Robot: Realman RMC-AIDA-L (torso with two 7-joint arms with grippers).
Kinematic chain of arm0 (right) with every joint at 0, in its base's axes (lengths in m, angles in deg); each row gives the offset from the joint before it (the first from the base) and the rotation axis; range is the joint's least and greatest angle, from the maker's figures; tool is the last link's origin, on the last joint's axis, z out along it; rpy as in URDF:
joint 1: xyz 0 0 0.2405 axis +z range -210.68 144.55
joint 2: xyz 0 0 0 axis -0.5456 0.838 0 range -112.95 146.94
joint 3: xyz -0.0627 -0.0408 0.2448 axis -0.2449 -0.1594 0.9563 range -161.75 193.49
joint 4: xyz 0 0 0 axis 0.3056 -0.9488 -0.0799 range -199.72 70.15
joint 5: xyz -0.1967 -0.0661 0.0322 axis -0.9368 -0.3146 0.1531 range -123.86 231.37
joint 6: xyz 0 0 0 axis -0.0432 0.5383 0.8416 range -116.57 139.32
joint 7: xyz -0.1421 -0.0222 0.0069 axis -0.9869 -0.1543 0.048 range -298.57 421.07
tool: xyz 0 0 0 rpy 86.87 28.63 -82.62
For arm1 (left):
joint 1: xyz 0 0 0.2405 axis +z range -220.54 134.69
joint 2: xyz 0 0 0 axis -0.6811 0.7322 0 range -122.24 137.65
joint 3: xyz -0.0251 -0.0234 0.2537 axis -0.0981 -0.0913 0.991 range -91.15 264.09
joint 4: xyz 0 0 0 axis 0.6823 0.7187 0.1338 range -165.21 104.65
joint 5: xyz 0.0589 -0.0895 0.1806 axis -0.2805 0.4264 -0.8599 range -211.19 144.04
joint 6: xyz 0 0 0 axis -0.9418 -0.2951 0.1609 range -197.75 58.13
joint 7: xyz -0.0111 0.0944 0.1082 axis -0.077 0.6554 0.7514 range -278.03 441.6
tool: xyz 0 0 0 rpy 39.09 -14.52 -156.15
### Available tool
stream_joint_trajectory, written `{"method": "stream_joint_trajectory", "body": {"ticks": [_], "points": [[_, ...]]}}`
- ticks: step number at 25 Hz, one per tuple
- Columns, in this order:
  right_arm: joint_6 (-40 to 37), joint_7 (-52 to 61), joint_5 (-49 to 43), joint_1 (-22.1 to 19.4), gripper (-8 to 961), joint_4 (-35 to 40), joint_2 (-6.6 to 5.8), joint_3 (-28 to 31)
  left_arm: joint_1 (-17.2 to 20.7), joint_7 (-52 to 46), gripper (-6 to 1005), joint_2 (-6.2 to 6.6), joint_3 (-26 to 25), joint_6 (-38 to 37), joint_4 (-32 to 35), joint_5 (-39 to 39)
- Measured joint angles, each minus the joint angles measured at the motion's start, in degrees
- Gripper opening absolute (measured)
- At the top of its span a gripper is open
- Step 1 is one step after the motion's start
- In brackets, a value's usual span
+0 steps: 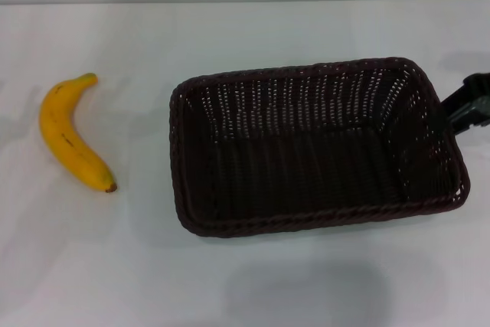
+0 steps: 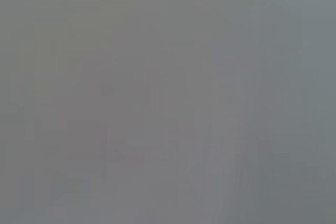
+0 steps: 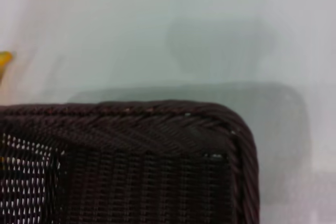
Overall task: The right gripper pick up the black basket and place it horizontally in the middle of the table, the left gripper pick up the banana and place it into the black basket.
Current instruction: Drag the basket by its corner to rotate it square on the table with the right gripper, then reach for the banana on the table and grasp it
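Note:
The black basket [image 1: 314, 147] lies lengthwise on the white table [image 1: 245, 281], right of the middle, its open side up and nothing in it. The banana [image 1: 70, 134] lies on the table at the far left, apart from the basket. My right gripper [image 1: 459, 107] comes in from the right edge and sits at the basket's right short rim. The right wrist view shows one rounded corner of the basket [image 3: 131, 156] close up, and a sliver of the banana [image 3: 4, 59] at its edge. My left gripper is out of view; the left wrist view shows only plain grey.
A soft shadow [image 1: 306, 292] lies on the table in front of the basket. Bare table surface stretches between the banana and the basket.

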Motion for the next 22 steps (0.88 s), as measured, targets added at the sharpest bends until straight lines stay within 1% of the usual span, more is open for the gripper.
{"method": "stream_joint_trajectory", "body": {"ticks": [2, 4, 5, 6, 8, 10, 12, 13, 15, 16, 17, 18, 19, 21, 22], "points": [[0.34, 0.22, 1.34, -0.52, 339, 0.98, -1.39, -0.12, 0.22, 0.00, 653, -0.02, 0.04, -0.03, 0.00, 0.02], [0.51, 0.33, 2.23, -1.06, 340, 1.82, -2.52, -0.09, 0.40, -0.01, 653, -0.03, 0.10, -0.21, 0.00, 0.03], [0.56, 0.28, 3.03, -1.72, 340, 2.13, -3.70, 0.08, 0.50, -0.03, 654, -0.03, 0.11, -0.28, 0.00, 0.04], [0.56, 0.28, 3.03, -1.72, 340, 2.13, -3.70, 0.08, 0.58, -0.09, 654, -0.03, 0.11, -0.31, 0.00, 0.04], [0.64, 0.14, 3.37, -2.60, 340, 2.84, -4.67, 0.12, 0.72, -0.35, 655, -0.02, 0.11, -0.36, 0.00, 0.05], [0.66, 0.03, 3.41, -3.73, 340, 4.41, -5.35, 0.36, 0.81, -0.89, 656, 0.00, 0.11, -0.47, 0.01, -0.08], [0.60, -0.55, 3.41, -5.61, 341, 7.50, -5.88, 2.03, 0.85, -1.72, 657, 0.05, 0.14, -0.56, 0.19, -0.40], [0.50, -1.49, 3.46, -6.73, 341, 9.96, -5.93, 4.15, 0.89, -5.71, 657, 0.18, 0.17, -0.79, 2.02, -1.66], [0.05, -4.35, 3.42, -8.62, 341, 13.81, -5.27, 8.97, 0.70, -9.49, 658, 0.18, 0.28, -0.93, 4.05, -2.91], [-0.61, -6.52, 3.46, -9.65, 341, 15.86, -4.24, 11.98, 0.49, -12.81, 658, 0.15, 0.58, -1.10, 5.86, -4.08], [-1.81, -9.75, 3.69, -10.86, 341, 18.27, -2.98, 15.70, 0.18, -17.12, 659, 0.19, 1.39, -1.39, 8.17, -5.03], [-2.89, -12.50, 4.05, -11.74, 341, 19.49, -1.79, 17.87, 0.01, -20.84, 659, 0.26, 3.09, -1.76, 10.37, -5.69], [-4.78, -16.85, 5.20, -12.88, 342, 21.10, -0.24, 20.79, -0.10, -24.72, 660, 0.38, 5.01, -2.15, 12.60, -5.98], [-9.13, -27.51, 9.38, -15.67, 342, 22.19, 3.30, 25.75, -0.33, -35.40, 661, 0.59, 11.04, -3.70, 18.13, -6.16], [-11.24, -33.86, 12.48, -17.05, 342, 21.68, 4.62, 27.50, -0.42, -39.63, 661, 0.72, 13.37, -4.52, 20.34, -6.14]]}}
